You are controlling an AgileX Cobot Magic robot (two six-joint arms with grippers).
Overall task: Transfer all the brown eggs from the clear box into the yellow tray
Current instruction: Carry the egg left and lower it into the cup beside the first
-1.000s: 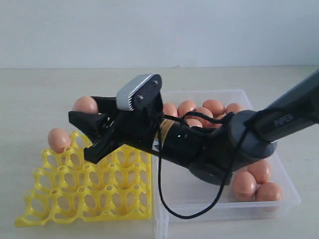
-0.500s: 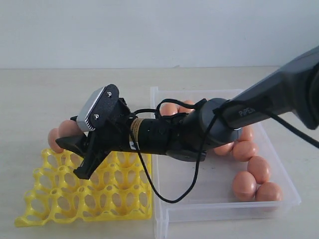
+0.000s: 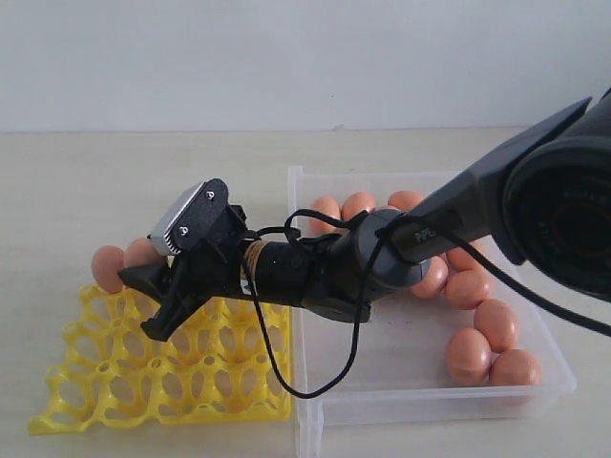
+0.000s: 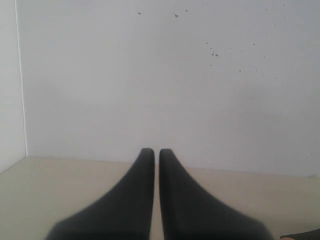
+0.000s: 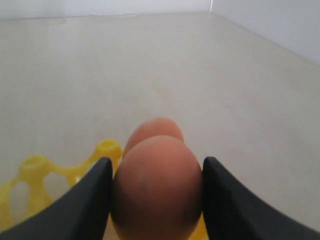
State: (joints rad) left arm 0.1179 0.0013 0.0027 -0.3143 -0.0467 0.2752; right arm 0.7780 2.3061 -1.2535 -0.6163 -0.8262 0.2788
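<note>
My right gripper (image 3: 143,277) reaches left across the clear box (image 3: 535,396) and stands over the far left corner of the yellow tray (image 3: 143,382). It is shut on a brown egg (image 5: 157,187), seen in the exterior view as the egg (image 3: 143,253) beside the jaws. Another brown egg (image 3: 107,267) sits in the tray's far left cup, just left of the held one (image 5: 152,127). Several more brown eggs (image 3: 492,348) lie in the clear box. My left gripper (image 4: 156,155) faces a bare wall, its fingers nearly together with nothing between them.
The right arm and its black cable (image 3: 315,382) hang over the seam between tray and box. The pale tabletop (image 3: 95,181) runs back to a white wall.
The right gripper has carried its egg left and down from above the tray to the far left corner, beside the egg seated there. The arm has swung lower over the box.
</note>
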